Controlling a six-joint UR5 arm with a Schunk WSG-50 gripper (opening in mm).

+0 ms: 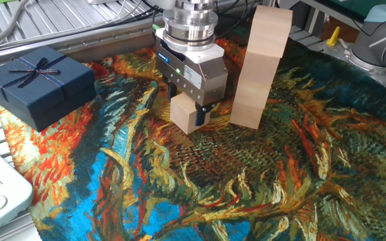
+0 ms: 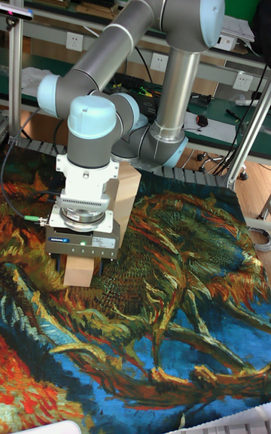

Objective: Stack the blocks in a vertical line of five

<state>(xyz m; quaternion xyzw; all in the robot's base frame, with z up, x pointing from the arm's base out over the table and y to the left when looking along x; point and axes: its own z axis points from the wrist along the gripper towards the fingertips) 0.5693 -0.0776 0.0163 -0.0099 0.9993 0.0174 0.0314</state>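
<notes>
While a tall stack of blocks point(image 1: 262, 67) stands upright on the painted cloth point(image 1: 246, 181), the gripper point(image 1: 191, 107) has its jaws open around a single block point(image 1: 186, 115) just beside it, near the navy gift box point(image 1: 37, 84).

text: none legible | gripper point(image 1: 190, 102) label: blue-white, print too small to read
</notes>
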